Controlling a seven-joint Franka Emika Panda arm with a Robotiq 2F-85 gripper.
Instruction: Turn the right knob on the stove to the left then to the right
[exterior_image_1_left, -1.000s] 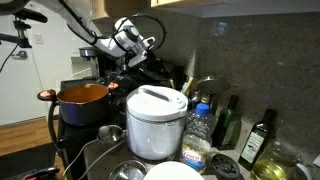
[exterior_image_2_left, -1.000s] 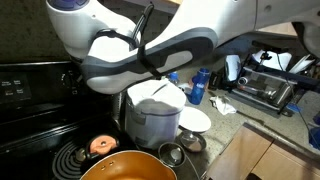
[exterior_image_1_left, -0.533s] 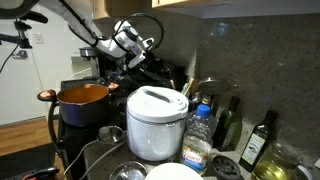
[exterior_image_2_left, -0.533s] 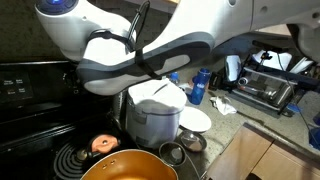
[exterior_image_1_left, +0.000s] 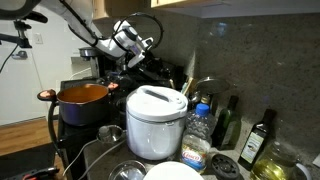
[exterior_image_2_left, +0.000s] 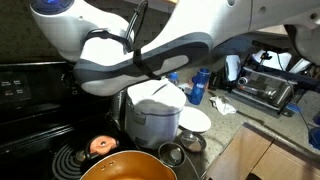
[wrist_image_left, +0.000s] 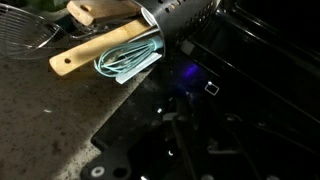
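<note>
Gripper (exterior_image_1_left: 148, 47) poised over raised rear section of stove (exterior_image_2_left: 28, 110), jaw state impossible to tell (wrist view too dark, exterior views too distant). Stove black, just beside white rice cooker (exterior_image_2_left: 155, 115). Orange pot (exterior_image_1_left: 83, 95) on stove cooktop. Perforated utensil holder (wrist_image_left: 185, 15) with wooden spatula (wrist_image_left: 85, 55) near stove rear edge, over speckled counter (wrist_image_left: 40, 110).

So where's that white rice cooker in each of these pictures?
In an exterior view: the white rice cooker sits at centre, right of the orange pot.
In an exterior view: it sits at centre, behind the orange pot at the bottom edge.
Wrist view: not in it.
Shared landmark: the orange pot.
</note>
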